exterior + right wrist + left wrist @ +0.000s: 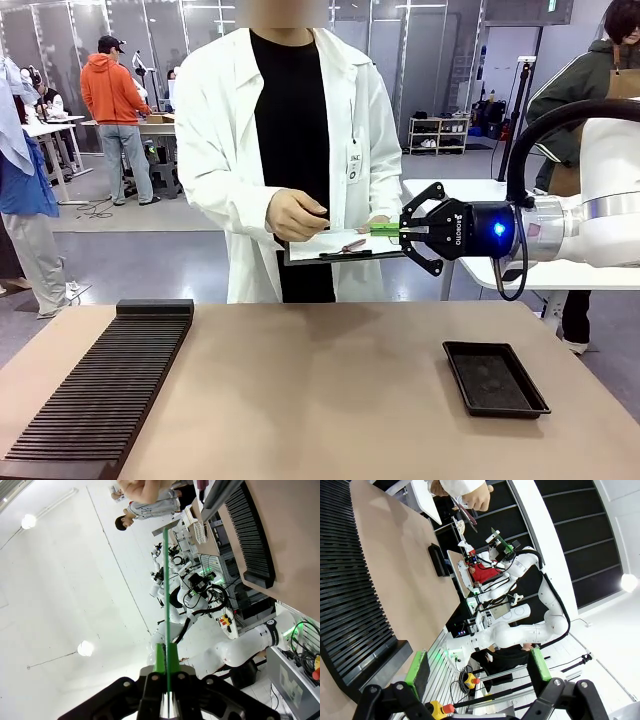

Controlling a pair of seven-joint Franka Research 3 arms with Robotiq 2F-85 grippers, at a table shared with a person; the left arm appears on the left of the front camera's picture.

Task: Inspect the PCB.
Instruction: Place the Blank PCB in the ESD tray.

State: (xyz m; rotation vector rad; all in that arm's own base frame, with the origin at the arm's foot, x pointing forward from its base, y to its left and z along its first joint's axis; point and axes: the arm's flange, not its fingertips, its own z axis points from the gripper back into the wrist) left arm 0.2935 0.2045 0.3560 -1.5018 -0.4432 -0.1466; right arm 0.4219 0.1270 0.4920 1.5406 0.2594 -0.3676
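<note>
Above the table's far edge, the PCB is clamped by the right gripper. Its thin edge is seen between the pads. The left gripper's fingers are spread apart.

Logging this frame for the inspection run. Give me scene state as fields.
pcb: PCB held up edge-on above the table, presented to the person
right gripper: right gripper shut on the PCB
left gripper: left gripper open, empty
person: hand at clipboard, pen on it
table: black tray at right, ribbed rack at left

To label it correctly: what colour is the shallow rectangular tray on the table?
Black; the shallow rectangular tray shows best in the front view.
</note>
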